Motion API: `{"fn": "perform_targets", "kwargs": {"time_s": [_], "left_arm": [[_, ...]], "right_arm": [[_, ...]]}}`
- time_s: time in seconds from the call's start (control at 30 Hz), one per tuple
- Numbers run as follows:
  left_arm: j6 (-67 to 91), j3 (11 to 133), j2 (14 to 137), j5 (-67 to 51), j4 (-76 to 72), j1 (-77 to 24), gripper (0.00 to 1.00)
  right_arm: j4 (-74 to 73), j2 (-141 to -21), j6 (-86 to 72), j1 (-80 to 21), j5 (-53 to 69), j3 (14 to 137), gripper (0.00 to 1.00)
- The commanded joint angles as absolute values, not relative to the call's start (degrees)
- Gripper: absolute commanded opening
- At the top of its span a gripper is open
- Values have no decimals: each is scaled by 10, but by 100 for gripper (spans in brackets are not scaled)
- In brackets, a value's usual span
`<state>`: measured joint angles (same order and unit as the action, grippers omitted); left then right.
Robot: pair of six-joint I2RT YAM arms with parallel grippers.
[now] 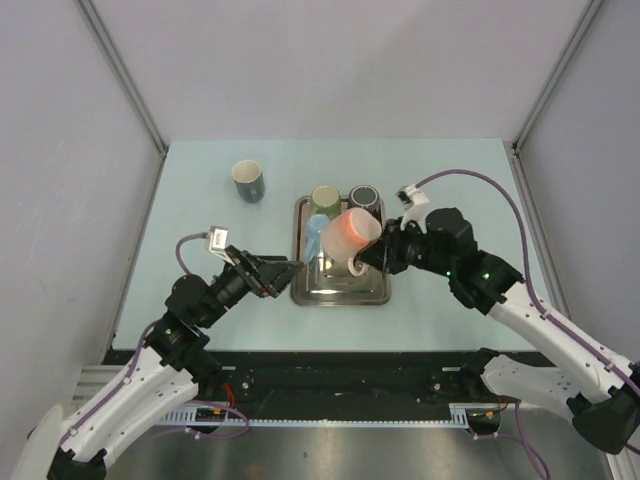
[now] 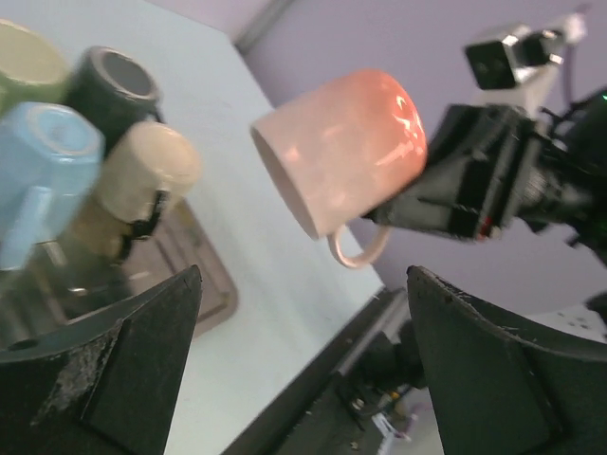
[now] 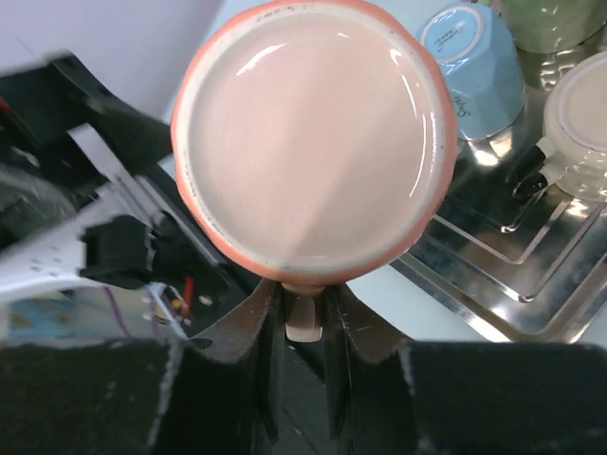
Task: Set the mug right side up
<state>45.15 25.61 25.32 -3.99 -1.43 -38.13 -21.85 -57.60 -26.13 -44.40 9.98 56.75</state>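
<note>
Step in hand, as judged: handing the pink mug (image 1: 350,232) from the right gripper to the left in the air.

- Position: the pink mug hung above the tray (image 1: 340,296), clear of the blue mug (image 1: 316,236), the green mug (image 1: 325,199) and the black mug (image 1: 364,197) standing there. In the left wrist view it lay tilted, roughly on its side, with its mouth facing down and towards the left arm. Not yet upright.
- Right gripper (image 3: 302,318): jaws nearly together, pinched on the handle (image 2: 360,248). The mug body hung out past the fingertips. Nothing else was in contact.
- Left gripper (image 1: 290,272): jaws spread wide and holding nothing, just beside the tray's left edge and pointed at the mug. Whether it was meant to take the mug could not be told.

Notes on doing it well:
- After the handover, roll the left wrist until the mouth faces straight up. Do this at the present height, so the rim swings clear of the mugs below.
- A handle grip gives little hold against twisting. Close the left jaws on the mug slowly and watch for the mug pivoting in the jaws.
- Lower it onto a bare part of the tray or the table (image 1: 200,230), base flat. Open the left jaws only once its weight is resting there.
</note>
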Motion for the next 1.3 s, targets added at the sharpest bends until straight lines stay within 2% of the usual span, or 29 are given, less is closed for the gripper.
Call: {"fn": "perform_targets", "kwargs": {"time_s": [0.0,0.1,0.23,0.43,0.77,1.07,1.27], "left_arm": [[553,200,305,-177,-284,-384,94],[602,183,363,-227,-409,-386,95],[599,212,423,-249,-446,-407,95],[546,268,471,-212,-428,-469,97],[548,308,536,-213,-432,-472,96],[562,329,570,-212,-454,-473,88],[582,332,585,-214,-483,-476,77]], "right_arm": [[-9,-518,-399,-352,275,501,0],[85,-498,-473,-317,331,462,0],[174,-488,-532,-308,361,432,0],[254,-490,-577,-310,370,417,0],[282,-487,-577,-328,366,417,0],[273,-487,-563,-347,358,417,0],[261,-484,-549,-353,350,417,0]]}}
